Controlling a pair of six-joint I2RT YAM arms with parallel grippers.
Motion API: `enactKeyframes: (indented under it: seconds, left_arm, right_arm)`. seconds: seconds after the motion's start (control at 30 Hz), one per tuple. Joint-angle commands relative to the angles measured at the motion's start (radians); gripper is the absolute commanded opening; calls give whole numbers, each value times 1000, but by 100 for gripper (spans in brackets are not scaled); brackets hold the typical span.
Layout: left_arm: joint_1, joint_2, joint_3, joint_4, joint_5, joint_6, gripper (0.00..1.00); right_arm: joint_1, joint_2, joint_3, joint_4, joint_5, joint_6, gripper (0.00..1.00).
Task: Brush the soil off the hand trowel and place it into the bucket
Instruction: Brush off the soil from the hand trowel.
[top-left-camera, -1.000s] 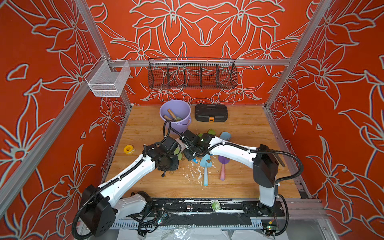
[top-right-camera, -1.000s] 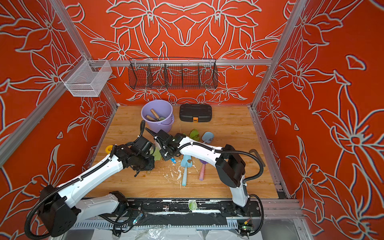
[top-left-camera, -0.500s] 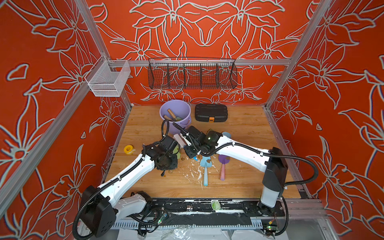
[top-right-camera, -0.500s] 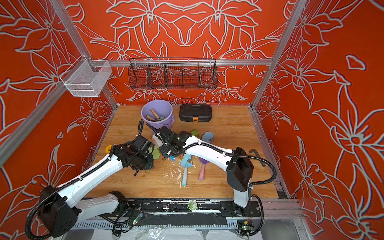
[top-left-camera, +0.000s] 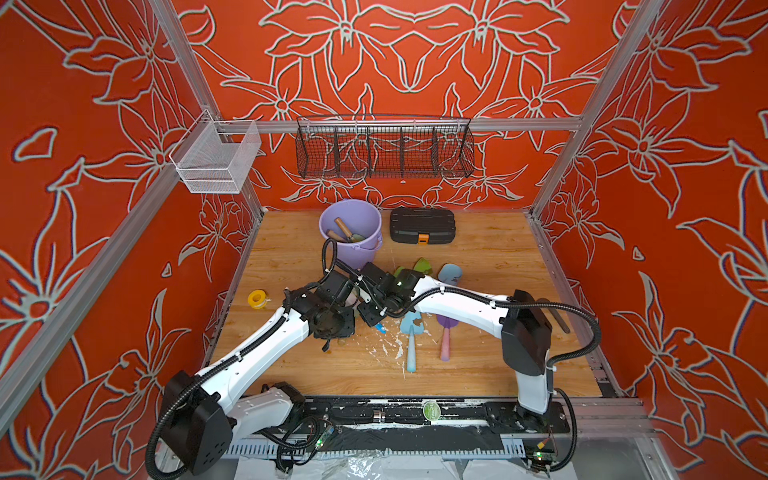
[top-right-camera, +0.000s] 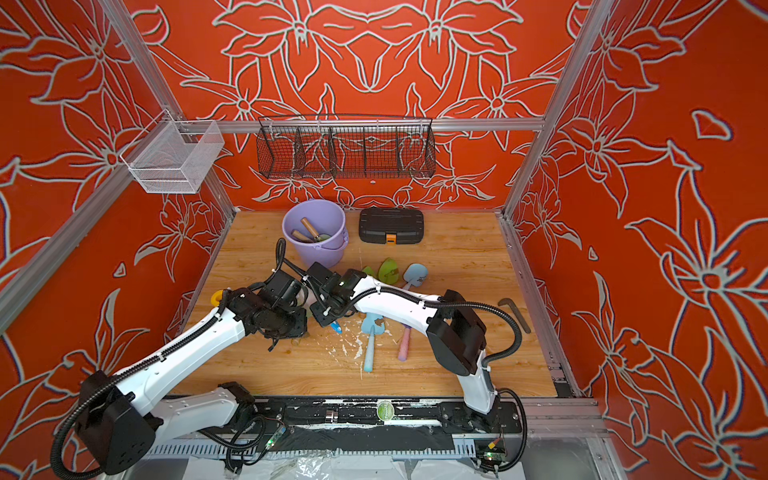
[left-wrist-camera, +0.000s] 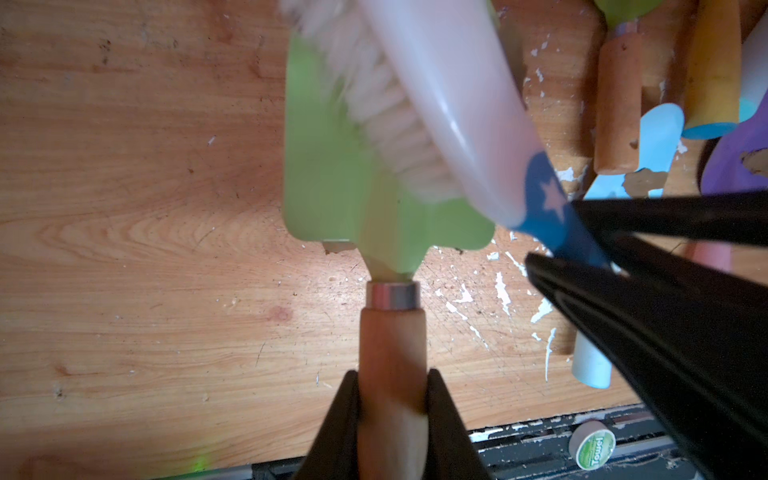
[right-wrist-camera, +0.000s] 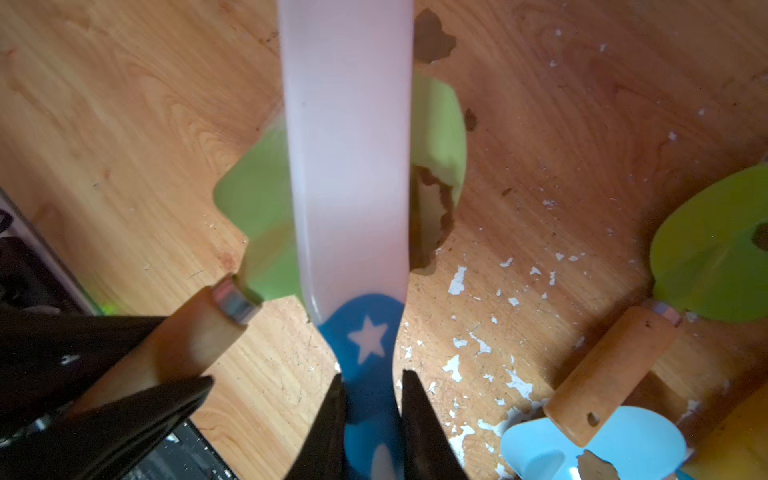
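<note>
- Presently, left gripper (left-wrist-camera: 392, 384) fingers pinch the trowel (left-wrist-camera: 328, 174) by its wooden handle, near the bucket (top-left-camera: 360, 255), outside it
- Right gripper (right-wrist-camera: 372, 386) fingers pinch the brush (right-wrist-camera: 345, 145) handle; bristles touch the blade
- Soil (right-wrist-camera: 432, 216) sits at the blade's edge

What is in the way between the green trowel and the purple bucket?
The brush, held by the right gripper, lies across the blade of the green trowel. The left gripper holds its handle. Toward the bucket only a black cable loops up.
</note>
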Motion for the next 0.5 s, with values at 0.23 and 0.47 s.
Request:
enactKeyframes:
  seconds: [0.23,0.47]
  left_arm:
    - [12,-2,-9,11,-7,-10,0]
    - [19,5,-6,10,-10,-5,0]
  right_arm:
    - [-45,-31,10,-54,166,8,0]
    - [-46,-97,-9,-49,158,20,0]
